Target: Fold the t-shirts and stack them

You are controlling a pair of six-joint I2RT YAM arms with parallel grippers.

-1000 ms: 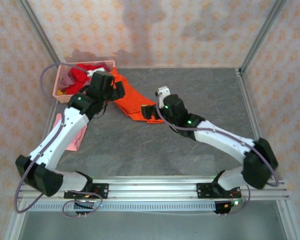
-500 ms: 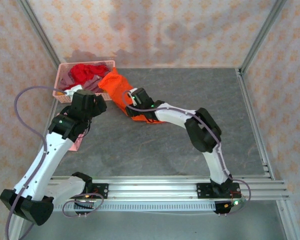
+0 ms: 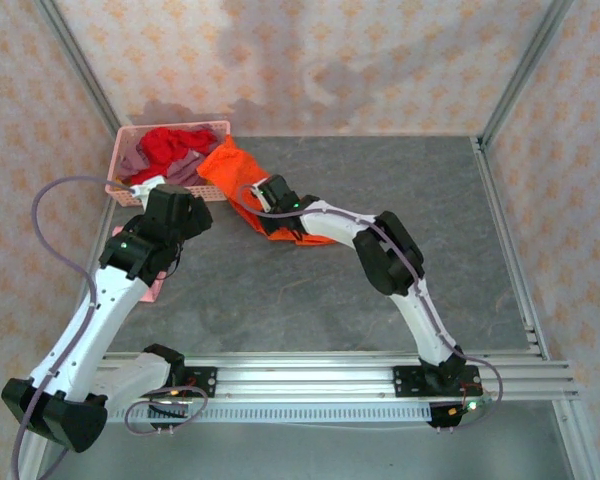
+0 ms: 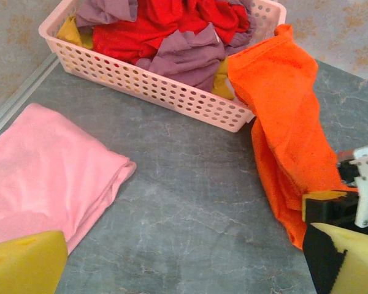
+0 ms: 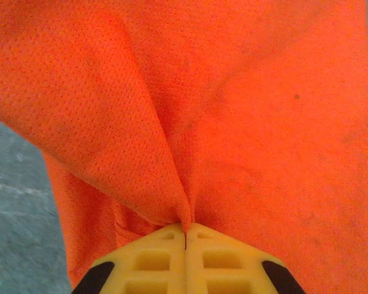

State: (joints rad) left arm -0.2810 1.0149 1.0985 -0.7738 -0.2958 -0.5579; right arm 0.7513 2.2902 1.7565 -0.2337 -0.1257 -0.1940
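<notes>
The right tool [image 5: 185, 229] is clamped on the orange t-shirt [image 5: 233, 110]. Its two yellow pads [image 5: 147, 257] are pressed together with a raised ridge of the cloth pinched between them. The rest of the shirt spreads out ahead of this tool, with a strip of grey bench [image 5: 12, 184] to its left.

The left tool [image 4: 184, 269] hangs above the bench with its jaws wide apart and nothing between them. Just ahead of its left finger the pink t-shirt [image 4: 43, 171] lies flat on the bench. Farther ahead stands the pink lattice basket [image 4: 172, 92], heaped with a red shirt [image 4: 153, 24], a mauve shirt [image 4: 184, 58] and a yellow shirt [image 4: 70, 27]. Ahead of its right finger, the orange t-shirt hangs from the basket's near right corner down onto the bench.

From above, the right tool [image 3: 265, 195] sits on the orange cloth just beside the basket, and the left tool [image 3: 175, 212] is near it, over bare bench
</notes>
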